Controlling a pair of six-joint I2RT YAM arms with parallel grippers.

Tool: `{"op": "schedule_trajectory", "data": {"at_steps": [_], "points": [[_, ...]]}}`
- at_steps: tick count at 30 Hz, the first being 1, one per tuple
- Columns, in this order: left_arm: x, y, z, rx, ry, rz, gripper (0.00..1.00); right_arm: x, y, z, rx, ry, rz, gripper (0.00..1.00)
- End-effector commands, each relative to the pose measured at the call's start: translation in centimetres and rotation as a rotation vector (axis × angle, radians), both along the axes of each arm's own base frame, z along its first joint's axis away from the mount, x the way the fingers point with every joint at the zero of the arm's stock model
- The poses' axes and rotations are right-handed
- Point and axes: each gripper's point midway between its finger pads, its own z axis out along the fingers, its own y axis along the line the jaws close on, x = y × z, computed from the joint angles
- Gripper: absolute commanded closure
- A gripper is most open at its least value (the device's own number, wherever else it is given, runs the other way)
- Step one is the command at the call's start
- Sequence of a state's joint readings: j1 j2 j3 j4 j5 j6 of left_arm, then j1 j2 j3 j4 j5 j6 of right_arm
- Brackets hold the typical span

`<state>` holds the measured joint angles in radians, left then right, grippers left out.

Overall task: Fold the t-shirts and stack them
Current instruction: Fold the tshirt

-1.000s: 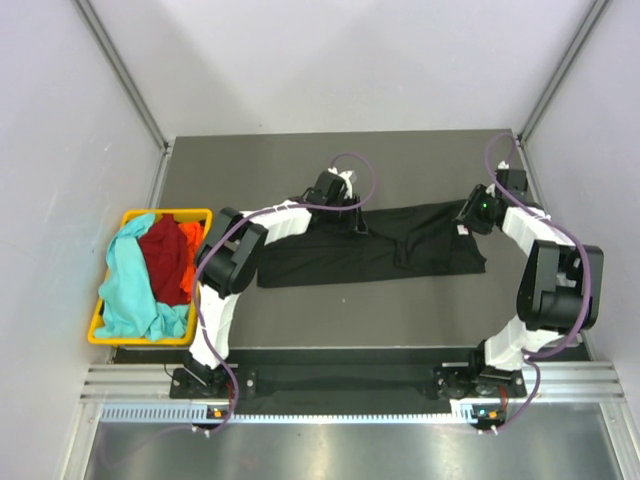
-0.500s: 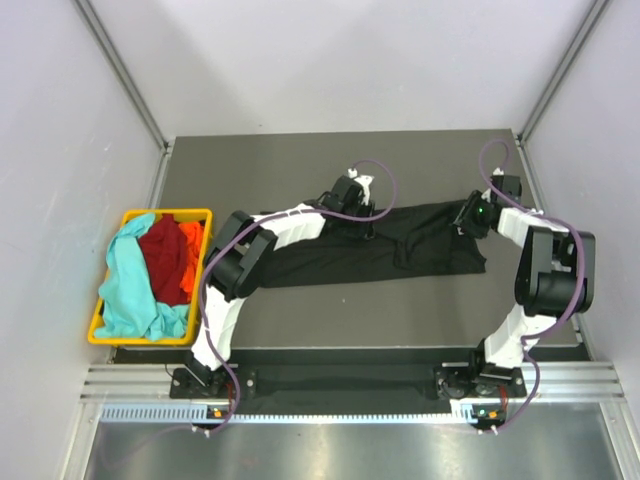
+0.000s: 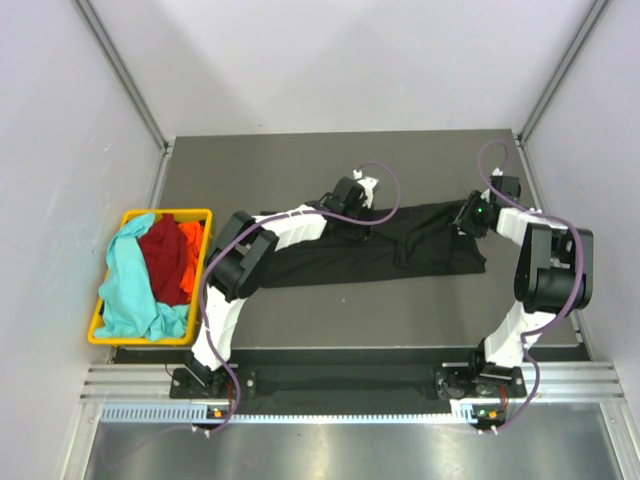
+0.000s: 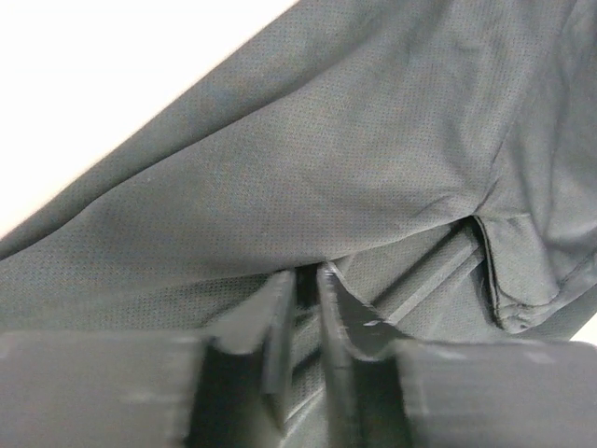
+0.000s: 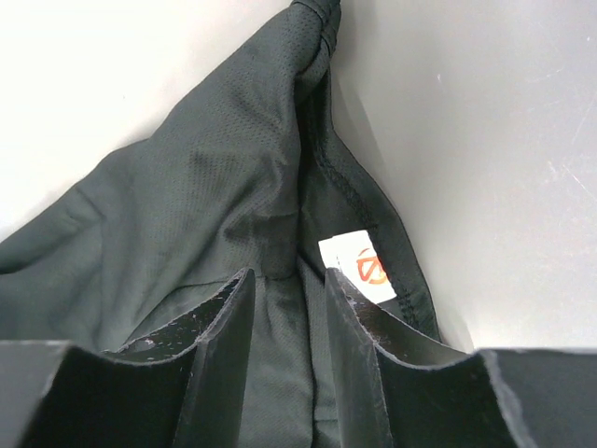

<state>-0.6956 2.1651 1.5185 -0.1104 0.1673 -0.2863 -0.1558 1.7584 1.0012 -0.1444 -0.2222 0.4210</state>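
A black t-shirt (image 3: 400, 245) lies spread lengthwise across the dark table. My left gripper (image 3: 362, 222) is down on its far edge near the middle. In the left wrist view the left gripper (image 4: 308, 275) has its jaws drawn almost together on a fold of the black cloth (image 4: 354, 149). My right gripper (image 3: 466, 222) rests on the shirt's right end. In the right wrist view the right gripper (image 5: 289, 275) is open, its fingers straddling a ridge of cloth beside the white neck label (image 5: 359, 266). Teal (image 3: 125, 280), red (image 3: 160, 260) and orange (image 3: 190, 255) t-shirts lie bunched in the basket.
A yellow plastic basket (image 3: 165, 213) sits at the table's left edge, beside the left arm's base. Grey walls close in the table on the left, right and far sides. Purple cables loop above both wrists.
My left gripper slid a little to the right along the shirt's far edge and its jaws narrowed onto the cloth. The right gripper barely shifted.
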Motion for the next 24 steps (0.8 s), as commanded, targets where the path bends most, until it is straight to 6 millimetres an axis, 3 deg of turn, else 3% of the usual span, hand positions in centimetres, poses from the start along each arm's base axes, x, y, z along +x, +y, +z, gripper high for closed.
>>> {"op": "schedule_trajectory", "data": {"at_steps": [1,2,4,10,24], "points": [[-0.3,-0.5,0.0,-0.002,-0.021,-0.044,0.82,1.0,-0.8,0.0,-0.007,-0.035,-0.004,0.64],[-0.4,-0.4,0.3,0.001,-0.026,-0.042,0.91,1.0,-0.9,-0.1,-0.007,-0.035,-0.005,0.64],[-0.7,-0.3,0.4,0.014,-0.026,-0.047,1.0,1.1,-0.7,-0.4,0.0,-0.037,-0.002,0.64],[-1.3,-0.1,1.7,0.008,-0.048,-0.048,1.0,1.6,-0.7,-0.3,0.004,-0.055,0.001,0.66],[-1.7,1.4,1.1,0.063,-0.039,-0.011,1.0,2.4,-0.3,-0.3,0.033,-0.072,0.017,0.67]]}}
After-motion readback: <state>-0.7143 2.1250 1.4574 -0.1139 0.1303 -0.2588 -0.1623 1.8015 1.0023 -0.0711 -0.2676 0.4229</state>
